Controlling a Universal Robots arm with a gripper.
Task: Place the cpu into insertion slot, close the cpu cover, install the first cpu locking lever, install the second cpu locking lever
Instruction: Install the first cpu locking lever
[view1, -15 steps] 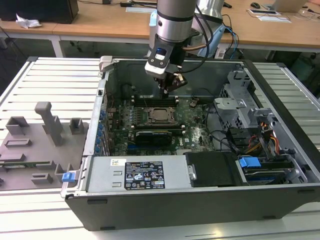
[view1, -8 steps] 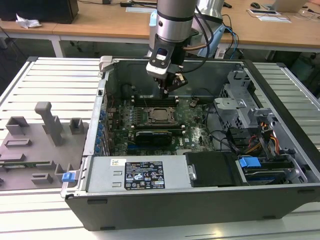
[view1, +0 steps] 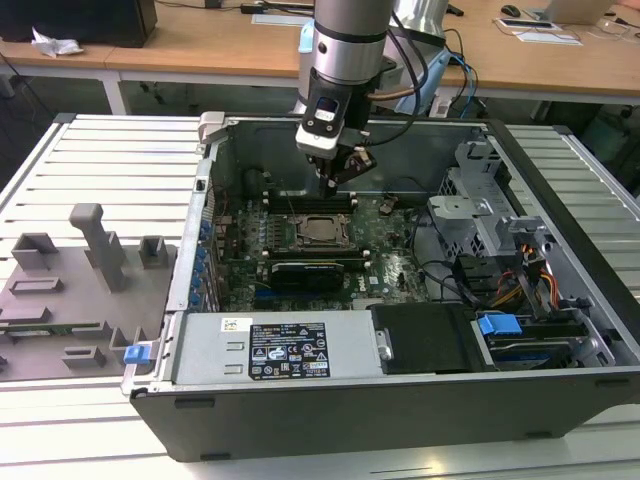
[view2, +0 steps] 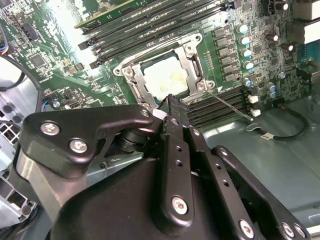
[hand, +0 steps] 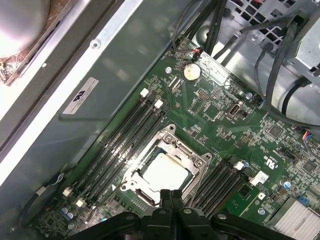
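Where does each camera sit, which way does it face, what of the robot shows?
Exterior view: off the arm, looking down into the open computer case; arm and gripper show.
First wrist view: on the arm, facing the cpu; gripper tips show.
Second wrist view: on the arm, looking past the gripper body at the cpu.
All share cpu and gripper.

- The place reads as a robotics lab set up in an office-like room.
- A robot arm (view1: 350, 40) hangs over an open computer case (view1: 400, 410) that lies on its side, with its green motherboard (hand: 220, 125) and cpu (hand: 165, 172) bared to view.
- The case rests on a worktable (view1: 110, 150) of ribbed aluminium slats, beside a grey fixture plate (view1: 60, 300) that carries moulded holders.
- Behind the worktable stand wooden desks (view1: 200, 45) with a computer mouse (view1: 511, 11) and papers (view1: 545, 30) on them.
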